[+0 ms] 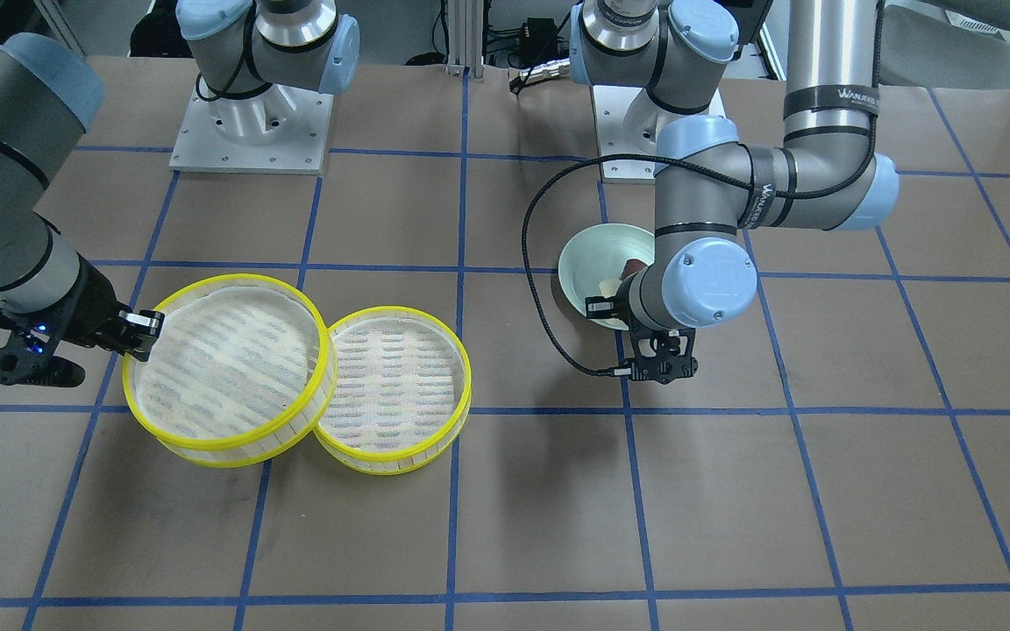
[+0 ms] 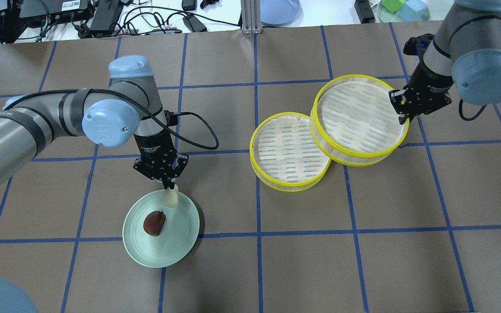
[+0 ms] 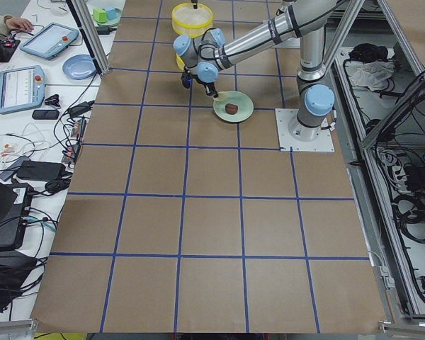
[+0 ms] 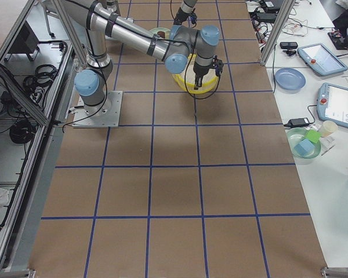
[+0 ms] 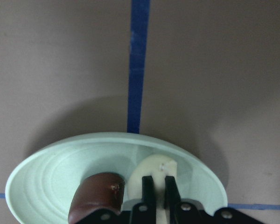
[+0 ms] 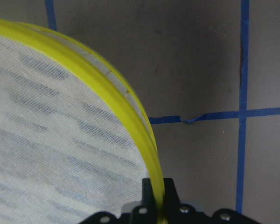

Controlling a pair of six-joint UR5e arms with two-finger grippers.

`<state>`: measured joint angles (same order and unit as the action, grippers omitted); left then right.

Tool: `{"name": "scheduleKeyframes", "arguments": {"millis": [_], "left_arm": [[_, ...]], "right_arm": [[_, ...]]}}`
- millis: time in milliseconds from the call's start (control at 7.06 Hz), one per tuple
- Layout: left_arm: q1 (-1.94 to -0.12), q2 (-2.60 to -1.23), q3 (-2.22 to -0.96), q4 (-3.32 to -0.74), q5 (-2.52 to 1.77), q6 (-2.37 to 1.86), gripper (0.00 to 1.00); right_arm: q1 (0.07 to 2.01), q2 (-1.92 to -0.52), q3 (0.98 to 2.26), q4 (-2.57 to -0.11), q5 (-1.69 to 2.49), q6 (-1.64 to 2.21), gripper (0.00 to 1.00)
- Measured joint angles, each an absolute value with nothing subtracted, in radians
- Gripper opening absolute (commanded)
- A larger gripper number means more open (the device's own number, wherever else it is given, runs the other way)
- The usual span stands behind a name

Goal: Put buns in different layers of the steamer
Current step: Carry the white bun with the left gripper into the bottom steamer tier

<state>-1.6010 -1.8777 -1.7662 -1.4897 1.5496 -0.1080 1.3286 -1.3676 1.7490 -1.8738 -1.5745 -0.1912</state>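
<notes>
Overhead exterior: left pincer [image 2: 168, 184], nearly closed, grips the cream bun [image 2: 171, 198] at the green plate's [image 2: 137, 256] 12 o'clock edge. Right pincer [image 2: 402, 115] clamps the upper steamer layer's [image 2: 357, 124] 3 o'clock rim. Lift straight up, squeezing lightly, clear of the brown bun [image 2: 154, 223].

Table [image 2: 250, 269]: brown paper cover, blue tape [image 2: 320, 232] in a square grid. Pale green plate [image 2: 181, 245] sits over a tape crossing on the left half. White bench runs along the far edge. On it there's a blue plate [image 2: 278, 11] just beside an aluminium post [image 2: 246, 17], and a green dish [image 2: 402, 15] holding a green block [image 2: 392, 5] and a blue block [image 2: 413, 6]. A tangle of black cables and power bricks [image 2: 146, 17] lies further left. Side view also shows two blue-edged tablets [image 4: 318, 58] and a paper cup [image 4: 328, 127] near the dish.
</notes>
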Motion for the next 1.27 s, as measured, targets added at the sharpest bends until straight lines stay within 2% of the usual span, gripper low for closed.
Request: {"name": "scheduleKeyframes", "arguments": {"millis": [425,1133,1274], "left_arm": [[-1.62,-1.852,-1.618,-1.485,1.51,-0.21,0.0],[-1.725,-1.941,-1.628,-1.079,1.116,-0.564,0.0],[-1.754,-1.976,-1.637,-1.027,1.085,-0.589,0.11]], "right_arm": [[1.284,-1.348,1.75,-1.875,-1.581,-0.298,0.0],[1.278,-1.342,1.753,-1.875,-1.579,-0.317,0.0],[1.278,-1.341,1.753,-1.875,-1.58,-0.317,0.0]]}}
